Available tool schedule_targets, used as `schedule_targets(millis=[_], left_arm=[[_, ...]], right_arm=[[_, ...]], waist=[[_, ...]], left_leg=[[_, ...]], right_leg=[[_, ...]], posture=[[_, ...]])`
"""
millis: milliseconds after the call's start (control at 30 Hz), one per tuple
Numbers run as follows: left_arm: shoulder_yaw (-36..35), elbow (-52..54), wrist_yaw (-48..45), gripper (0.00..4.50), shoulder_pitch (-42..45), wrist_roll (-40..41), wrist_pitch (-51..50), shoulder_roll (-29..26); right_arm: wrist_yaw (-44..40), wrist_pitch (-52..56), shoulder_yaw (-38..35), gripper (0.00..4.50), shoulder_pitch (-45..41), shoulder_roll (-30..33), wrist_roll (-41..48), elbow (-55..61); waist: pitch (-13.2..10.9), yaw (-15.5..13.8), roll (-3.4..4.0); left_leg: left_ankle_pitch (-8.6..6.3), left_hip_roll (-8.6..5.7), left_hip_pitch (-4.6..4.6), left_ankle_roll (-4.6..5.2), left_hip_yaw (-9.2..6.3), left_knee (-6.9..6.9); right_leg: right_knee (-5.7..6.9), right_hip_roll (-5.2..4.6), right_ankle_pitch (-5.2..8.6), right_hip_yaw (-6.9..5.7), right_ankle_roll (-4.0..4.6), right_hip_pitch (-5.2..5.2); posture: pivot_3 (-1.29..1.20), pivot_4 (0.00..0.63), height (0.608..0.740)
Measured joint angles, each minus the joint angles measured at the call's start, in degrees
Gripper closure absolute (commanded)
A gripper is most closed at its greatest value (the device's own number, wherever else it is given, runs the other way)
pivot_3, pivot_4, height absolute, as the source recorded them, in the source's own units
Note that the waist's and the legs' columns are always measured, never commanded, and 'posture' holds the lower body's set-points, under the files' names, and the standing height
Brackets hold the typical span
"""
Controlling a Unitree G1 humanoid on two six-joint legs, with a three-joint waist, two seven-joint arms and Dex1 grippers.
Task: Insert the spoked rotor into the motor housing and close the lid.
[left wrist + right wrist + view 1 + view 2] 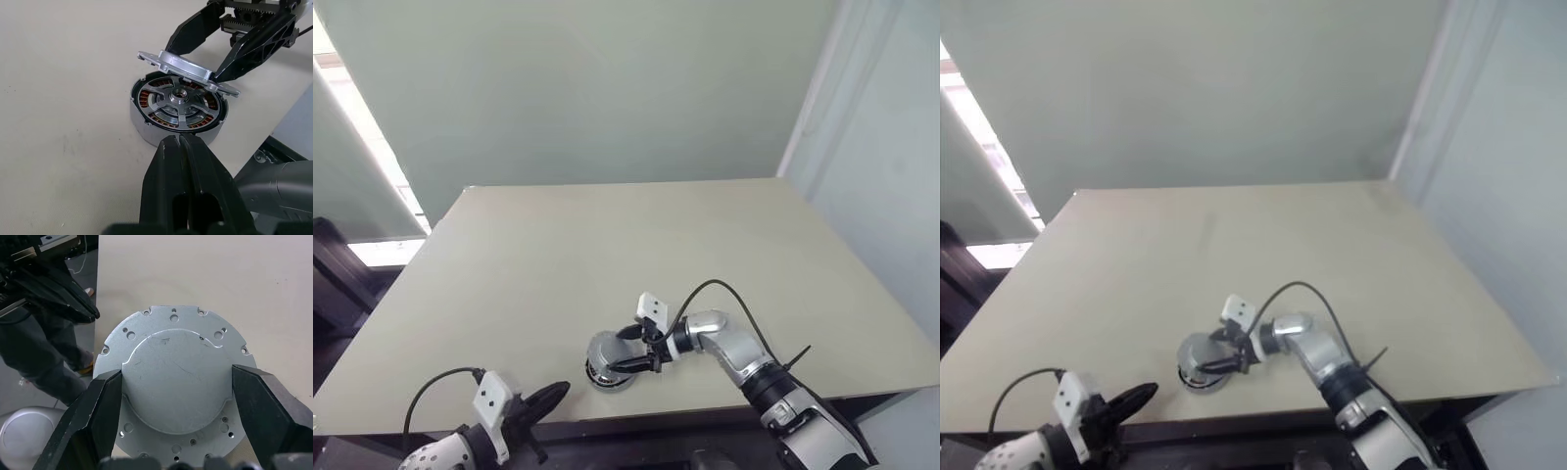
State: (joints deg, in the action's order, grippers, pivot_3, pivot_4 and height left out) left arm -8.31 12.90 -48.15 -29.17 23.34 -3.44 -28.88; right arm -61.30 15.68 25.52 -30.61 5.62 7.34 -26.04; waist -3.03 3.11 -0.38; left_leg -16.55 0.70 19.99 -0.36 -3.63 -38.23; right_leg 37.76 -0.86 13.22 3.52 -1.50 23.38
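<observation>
Head view: motor housing (610, 369) near the front edge of the bench (607, 255), right hand (628, 351) over it, left wrist view: left hand (180, 147) pressed together, spoked rotor (178, 103) seated inside the housing, lid (188, 71) tilted just above, right wrist view: right hand pinching the lid's raised centre.

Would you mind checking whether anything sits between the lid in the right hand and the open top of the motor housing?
Nothing visible does. The right hand holds the lid tilted just above the far rim of the motor housing. The spoked rotor already sits inside, and the shut left hand stays at the near side.
</observation>
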Motion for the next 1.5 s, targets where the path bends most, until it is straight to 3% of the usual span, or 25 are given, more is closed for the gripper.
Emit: schedule_targets(millis=[400, 900, 1500], left_arm=[[-0.1, 0.0, 0.0, 4.50, 0.0, 0.0, 0.1, 0.0], [-0.1, 0.0, -0.4, 4.50, 0.0, -0.1, 0.8, -0.1], [0.1, -0.1, -0.4, 4.50, 0.0, -0.4, 1.0, 0.0]], right_arm=[[0.4, -0.1, 0.5, 1.25, -0.3, -0.2, -1.9, 0.1], [6.9, 7.1, 9.1, 1.25, -0.8, -0.3, -12.5, 5.4], [10.1, 16.6, 11.8, 1.25, -1.5, -0.5, -14.4, 10.6]], waist=[[0.0, 0.0, 0.03], [0.0, 0.0, 0.09], [0.0, 0.0, 0.10]], left_leg=[[0.00, 0.00, -0.05, 0.00, 0.00, 0.01], [0.00, 0.02, -0.28, 0.00, 0.01, 0.02], [0.00, 0.02, -0.31, 0.00, 0.01, 0.05]], right_leg=[[0.01, 0.00, 0.00, 0.01, 0.00, -0.02], [0.03, 0.00, 0.01, 0.01, 0.01, -0.10], [0.02, -0.01, 0.01, 0.01, 0.02, -0.10]], posture=[[0.00, 0.000, 0.740], [0.00, 0.000, 0.740], [0.00, 0.000, 0.740]])
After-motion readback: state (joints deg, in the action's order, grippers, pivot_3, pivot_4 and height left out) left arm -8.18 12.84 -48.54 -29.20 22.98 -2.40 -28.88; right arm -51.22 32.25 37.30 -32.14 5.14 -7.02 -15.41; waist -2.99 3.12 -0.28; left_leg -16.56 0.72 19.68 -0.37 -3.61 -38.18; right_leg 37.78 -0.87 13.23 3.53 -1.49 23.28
